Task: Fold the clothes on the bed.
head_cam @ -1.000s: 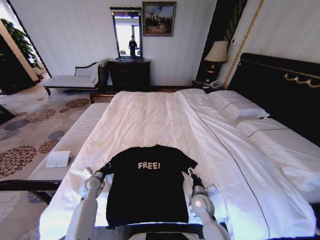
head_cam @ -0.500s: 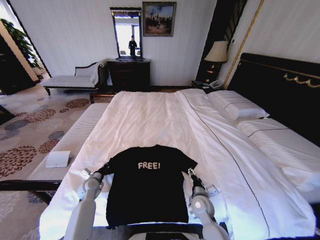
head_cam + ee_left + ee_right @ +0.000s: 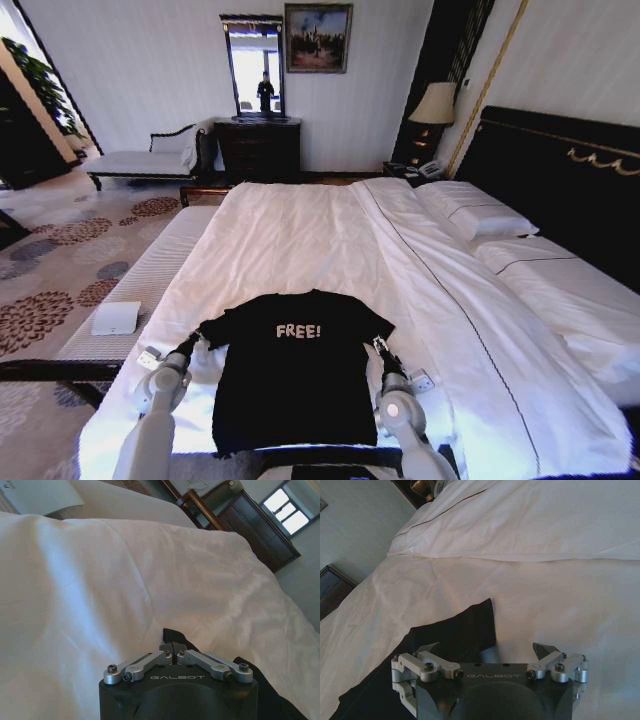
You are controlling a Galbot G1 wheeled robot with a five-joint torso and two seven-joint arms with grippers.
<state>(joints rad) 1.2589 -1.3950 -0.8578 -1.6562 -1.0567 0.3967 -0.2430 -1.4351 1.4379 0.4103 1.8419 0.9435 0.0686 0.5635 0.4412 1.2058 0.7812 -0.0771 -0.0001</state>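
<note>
**Left sleeve pinched, right sleeve unheld: the fold runs across the shirt**

On your left, the left gripper (image 3: 188, 345) sits at the near left of the bed (image 3: 300, 230), its fingers drawn together on the tip of the left sleeve (image 3: 208, 333). In the left wrist view the black cloth pokes out between the closed fingertips (image 3: 172, 647), so you have that sleeve in hand.

The shirt (image 3: 296, 365) lies flat at the near end of the bed, collar toward the far side, hem toward you. Its long axis runs near to far; the sleeves stick out left and right. From the left gripper, the shirt body lies to the right, so any fold from this grip likely carries the sleeve rightward over the chest.

On your right, the right gripper (image 3: 379, 347) hovers just beside the right sleeve (image 3: 375, 325). Its fingers stand spread wide in the right wrist view, holding nothing, with the sleeve tip (image 3: 482, 617) just ahead of the gap. Each arm is nearest its own sleeve.
</note>
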